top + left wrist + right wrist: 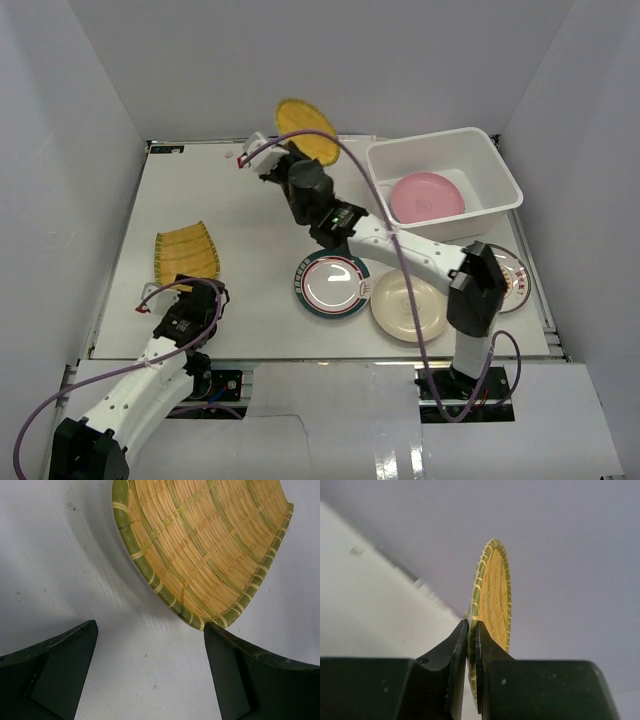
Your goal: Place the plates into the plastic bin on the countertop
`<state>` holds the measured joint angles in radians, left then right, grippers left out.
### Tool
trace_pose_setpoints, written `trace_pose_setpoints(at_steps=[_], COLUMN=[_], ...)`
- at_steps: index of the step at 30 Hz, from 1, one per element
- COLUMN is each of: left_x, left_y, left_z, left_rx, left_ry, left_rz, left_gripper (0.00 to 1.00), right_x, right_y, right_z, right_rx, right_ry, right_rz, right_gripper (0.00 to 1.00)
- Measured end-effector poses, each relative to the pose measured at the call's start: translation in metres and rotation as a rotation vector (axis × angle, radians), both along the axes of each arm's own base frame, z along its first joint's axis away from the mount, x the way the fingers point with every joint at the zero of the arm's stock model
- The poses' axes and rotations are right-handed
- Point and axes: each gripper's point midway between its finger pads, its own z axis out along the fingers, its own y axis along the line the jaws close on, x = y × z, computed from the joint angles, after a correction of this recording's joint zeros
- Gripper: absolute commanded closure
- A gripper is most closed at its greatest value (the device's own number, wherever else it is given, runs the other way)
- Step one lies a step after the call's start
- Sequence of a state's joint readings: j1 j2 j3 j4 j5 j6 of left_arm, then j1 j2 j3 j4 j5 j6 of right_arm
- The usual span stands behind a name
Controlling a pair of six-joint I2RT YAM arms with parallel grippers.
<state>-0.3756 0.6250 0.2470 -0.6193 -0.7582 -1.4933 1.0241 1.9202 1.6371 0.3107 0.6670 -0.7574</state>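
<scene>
Right claw (pixel 278 152) is pinched shut on the rim of the yellow woven round plate (pixel 305 130); the right wrist view shows both fingers (pixel 455 645) pressed flat against the plate's edge (pixel 495 595), no gap visible; the plate stands on edge, lifted off the surface (pixel 240 220) at the far side close to the back wall (pixel 330 60), left of the plastic bin (pixel 500 168) and apart from it; the right arm reaches diagonally across the surface from its base at near right. The bin sits at the far right corner with the pink plate (pixel 427 197) lying flat inside. Left claw (pixel 172 290) is wide open and holds nothing; in its wrist view the two fingers (pixel 55 665) are spread far apart, with the near edge of the yellow ribbed squarish plate (pixel 200 545) just ahead of them; that plate (pixel 185 252) lies flat on the surface at near left. Green-rimmed white plate (pixel 332 285) and cream plate (pixel 408 307) lie side by side near the middle front, rims just about touching; the orange-sunburst plate (pixel 512 278) lies at near right, partly hidden behind the right arm.
</scene>
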Motion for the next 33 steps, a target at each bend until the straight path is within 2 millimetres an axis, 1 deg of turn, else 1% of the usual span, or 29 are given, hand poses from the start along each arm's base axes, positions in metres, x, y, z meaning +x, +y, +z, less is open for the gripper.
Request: trace_pose_setpoints(at_steps=[1,2,3,4,5,6,8,9,10,11,12,13,14,16,18,19,20,21,23,24,25,26,28,31,32,33], left_x=[0.0,0.001,0.003,0.005,0.006,0.008,0.011,0.012,0.013,0.013,0.014,0.014,0.015,0.014,0.014,0.013,0.013,0.012,0.011,0.011,0.012,0.012,0.015,0.021,0.022,0.024], left_y=[0.001,0.001,0.001,0.0,0.0,0.0,-0.002,-0.003,-0.003,-0.004,-0.005,-0.006,-0.007,-0.008,-0.008,-0.008,-0.008,-0.007,-0.007,-0.007,-0.006,-0.005,-0.003,0.001,0.002,0.004], left_z=[0.0,0.0,0.002,0.004,0.006,0.009,0.014,0.016,0.017,0.019,0.022,0.024,0.026,0.026,0.024,0.022,0.019,0.015,0.008,0.006,0.004,0.004,0.006,0.01,0.011,0.012], left_rx=[0.001,0.0,-0.003,-0.005,-0.007,-0.01,-0.016,-0.018,-0.021,-0.025,-0.031,-0.037,-0.045,-0.051,-0.047,-0.042,-0.038,-0.034,-0.03,-0.03,-0.027,-0.027,-0.026,-0.03,-0.029,-0.031], left_ry=[-0.003,-0.007,-0.018,-0.028,-0.039,-0.055,-0.078,-0.084,-0.088,-0.093,-0.099,-0.107,-0.115,-0.118,-0.106,-0.093,-0.078,-0.059,-0.026,-0.017,-0.008,-0.005,-0.015,-0.042,-0.046,-0.051], left_rz=[0.003,0.005,0.006,0.004,0.003,0.002,-0.009,-0.014,-0.017,-0.023,-0.027,-0.031,-0.035,-0.041,-0.044,-0.044,-0.044,-0.042,-0.039,-0.037,-0.034,-0.031,-0.024,-0.011,-0.007,-0.001], left_gripper=[0.02,0.02,0.02,0.02,0.02,0.02,0.02,0.02,0.02,0.02,0.02,0.02,0.02,0.02,0.02,0.02,0.02,0.02,0.02,0.02,0.02,0.02,0.02,0.03,0.07,0.09], right_x=[-0.004,-0.007,-0.008,-0.008,-0.005,-0.001,0.015,0.024,0.034,0.039,0.045,0.049,0.053,0.061,0.068,0.07,0.071,0.069,0.064,0.063,0.062,0.061,0.06,0.063,0.062,0.06], right_y=[-0.013,-0.029,-0.05,-0.072,-0.099,-0.127,-0.183,-0.208,-0.236,-0.253,-0.271,-0.282,-0.29,-0.295,-0.292,-0.289,-0.287,-0.285,-0.284,-0.283,-0.282,-0.28,-0.28,-0.276,-0.272,-0.267], right_z=[0.036,0.064,0.088,0.103,0.114,0.116,0.105,0.092,0.073,0.058,0.038,0.019,-0.001,-0.034,-0.064,-0.076,-0.095,-0.108,-0.129,-0.136,-0.141,-0.145,-0.146,-0.134,-0.127,-0.12], right_rx=[0.052,0.094,0.134,0.159,0.181,0.186,0.191,0.186,0.179,0.166,0.154,0.14,0.124,0.097,0.085,0.087,0.076,0.073,0.078,0.076,0.082,0.093,0.112,0.178,0.217,0.254], right_ry=[-0.049,-0.09,-0.126,-0.15,-0.169,-0.174,-0.151,-0.13,-0.096,-0.067,-0.029,0.01,0.052,0.123,0.185,0.211,0.252,0.285,0.343,0.363,0.382,0.399,0.425,0.461,0.472,0.483], right_rz=[-0.012,-0.032,-0.058,-0.092,-0.139,-0.189,-0.308,-0.361,-0.422,-0.461,-0.499,-0.52,-0.538,-0.552,-0.547,-0.537,-0.53,-0.521,-0.511,-0.508,-0.507,-0.505,-0.515,-0.51,-0.497,-0.478], right_gripper=[0.92,0.92,0.92,0.92,0.92,0.92,0.92,0.92,0.92,0.92,0.92,0.92,0.92,0.92,0.92,0.92,0.92,0.92,0.79,0.71,0.48,0.35,0.18,0.14,0.14,0.14])
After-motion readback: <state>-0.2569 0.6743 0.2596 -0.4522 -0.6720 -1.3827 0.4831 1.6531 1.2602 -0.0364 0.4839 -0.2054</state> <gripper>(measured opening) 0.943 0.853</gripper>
